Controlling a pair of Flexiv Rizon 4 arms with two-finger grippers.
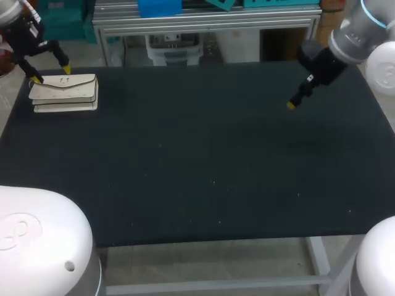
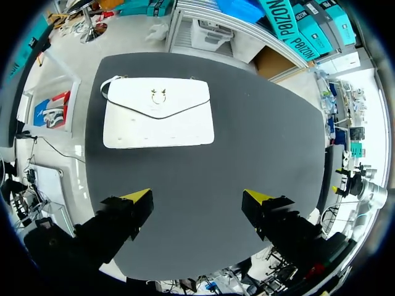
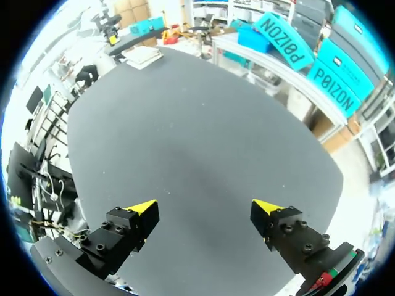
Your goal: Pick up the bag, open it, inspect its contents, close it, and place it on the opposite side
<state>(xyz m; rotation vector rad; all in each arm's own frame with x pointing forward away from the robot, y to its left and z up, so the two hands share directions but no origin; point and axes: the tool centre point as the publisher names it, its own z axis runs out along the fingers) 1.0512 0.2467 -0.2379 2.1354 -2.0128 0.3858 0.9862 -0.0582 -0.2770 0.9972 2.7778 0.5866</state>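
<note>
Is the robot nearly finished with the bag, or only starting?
Only starting. Nothing looks done: the bag lies shut at the left of the table. The left gripper hovers open by it, holding nothing; the right gripper is open over the right side. Left to do: lift it, open it, look inside, close it, put it on the other side.

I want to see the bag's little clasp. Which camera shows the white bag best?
The left wrist view: the bag lies flat ahead of the open left gripper, whole flap and clasp showing. The head view shows it small at the table's corner; the right wrist view, only a tiny pale shape far off.
</note>
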